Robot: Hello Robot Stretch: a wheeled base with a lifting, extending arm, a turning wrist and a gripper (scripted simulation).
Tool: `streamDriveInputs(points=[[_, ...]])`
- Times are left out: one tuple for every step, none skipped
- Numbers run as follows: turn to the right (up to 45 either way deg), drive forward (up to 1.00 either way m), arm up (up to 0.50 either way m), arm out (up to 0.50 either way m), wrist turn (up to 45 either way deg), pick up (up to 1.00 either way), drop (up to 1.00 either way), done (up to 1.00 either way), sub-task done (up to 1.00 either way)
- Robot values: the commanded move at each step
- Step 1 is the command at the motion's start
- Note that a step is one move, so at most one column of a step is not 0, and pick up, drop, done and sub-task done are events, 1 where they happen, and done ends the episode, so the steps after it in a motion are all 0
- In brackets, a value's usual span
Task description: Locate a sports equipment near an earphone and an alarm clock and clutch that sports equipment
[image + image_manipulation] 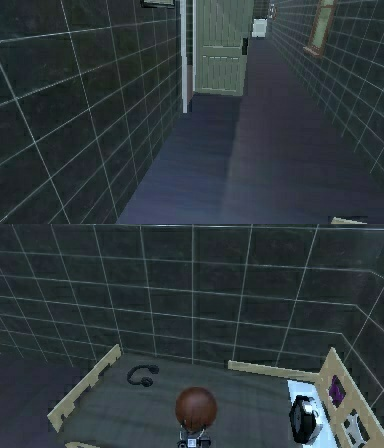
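A round reddish-brown ball (196, 407), like a basketball, sits low in the middle of the arm side view, on a dark grey surface (120, 409) edged with pale wooden rails. A black earphone set (143, 375) lies on that surface, up and left of the ball. To the right, a black boxy object with a white part (302, 419), possibly the alarm clock, stands near the wooden end frame. The gripper (190, 437) pokes up from the bottom edge right under the ball. I cannot tell whether it holds anything.
Dark tiled wall (200, 294) backs the surface. A wooden end frame (345, 409) with a purple item (337, 392) stands at the right. In the forward view, a narrow corridor with blue floor (230, 160) runs between tiled walls to a pale door (221, 45).
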Motion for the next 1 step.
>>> streamDriveInputs(points=[[0.0,0.00,0.10,0.00,0.0,0.00,0.00,0.00,0.00]])
